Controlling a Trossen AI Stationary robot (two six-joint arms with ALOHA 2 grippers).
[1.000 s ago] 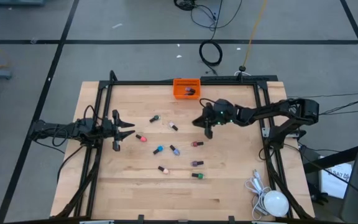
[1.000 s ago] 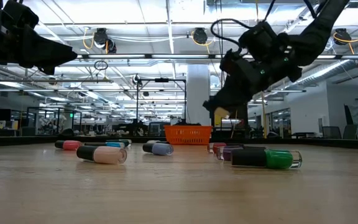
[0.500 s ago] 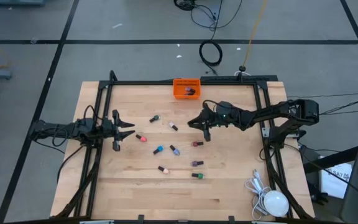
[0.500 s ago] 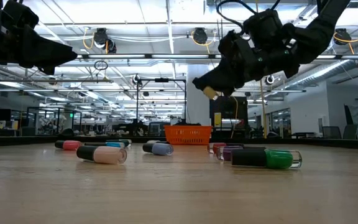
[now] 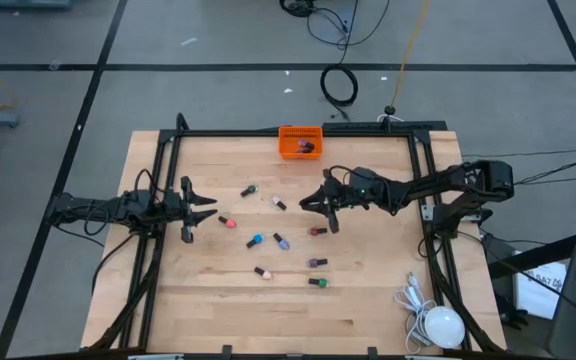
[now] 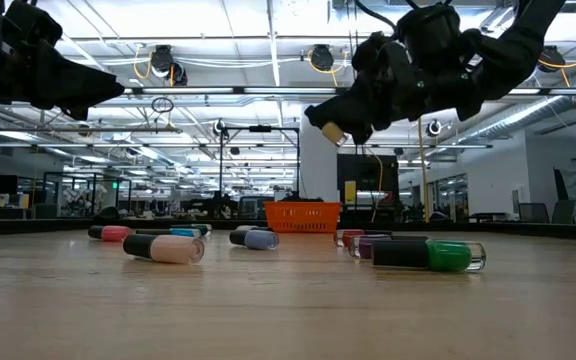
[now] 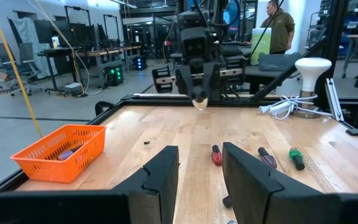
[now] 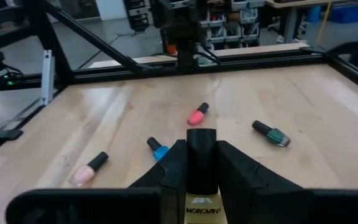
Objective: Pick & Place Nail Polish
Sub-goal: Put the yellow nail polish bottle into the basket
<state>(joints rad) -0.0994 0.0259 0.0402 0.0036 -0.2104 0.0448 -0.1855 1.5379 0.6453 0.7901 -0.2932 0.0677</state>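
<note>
On the left, our left end effector (image 5: pixel 200 208) hung parked over the counter (image 5: pixel 368 290) edge, fingers (image 7: pixel 160 174) parted and holding nothing. Bottles of nail polish (image 5: pixel 273 243) lay scattered on their sides mid-counter. Further right, our right end effector (image 5: pixel 326 200) hovered well above the wood, clamped narrow on one pale bottle (image 8: pixel 202 205), dark cap pointing forward. The orange bin (image 5: pixel 300 141) stood at the far edge with at least one bottle inside. We judged the step in hand was the carry to that bin: keep the grip firm, stay high over the lying bottles, centre over the bin's opening, then lower before letting go so the bottle would not bounce out.
</note>
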